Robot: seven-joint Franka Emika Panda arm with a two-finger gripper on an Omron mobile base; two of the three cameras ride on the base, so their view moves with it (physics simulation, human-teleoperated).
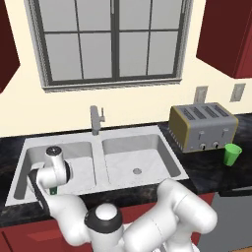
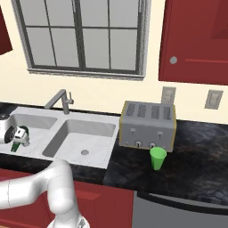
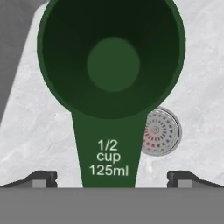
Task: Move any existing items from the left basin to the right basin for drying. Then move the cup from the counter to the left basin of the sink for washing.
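A silver four-slot toaster [image 1: 203, 126] stood on the black speckled counter [image 1: 206, 170] at the right of the left base view, and the bright green cup [image 1: 232, 154] stood upright just in front of its right corner, near but apart from it. Behind the sink [image 1: 98, 142] a grey faucet [image 1: 96, 119] rose above the central divider, under a large window [image 1: 110, 42]; dark red cabinets [image 2: 196, 42] hung at the upper right of the right base view, with two wall outlets [image 2: 168, 95] below them.

The right basin [image 1: 147, 147] lay bare apart from its small round drain [image 1: 137, 171]. In the left basin [image 1: 29, 162] lay the dark green item, which the hand view showed to be a measuring cup [image 3: 113, 61] marked "1/2 cup 125ml", its round bowl at the top of that frame and its flat handle running down to the bottom edge, part-covering the basin's drain [image 3: 161, 131].

The arm rose from the lower right of the left base view, bent leftward and reached down into the left basin, the wrist hiding most of the green item there. The gripper [image 3: 113, 178] pointed straight down at the measuring cup, its two dark fingertips [image 3: 41, 178] set wide apart on either side of the handle, released and gripping nothing.
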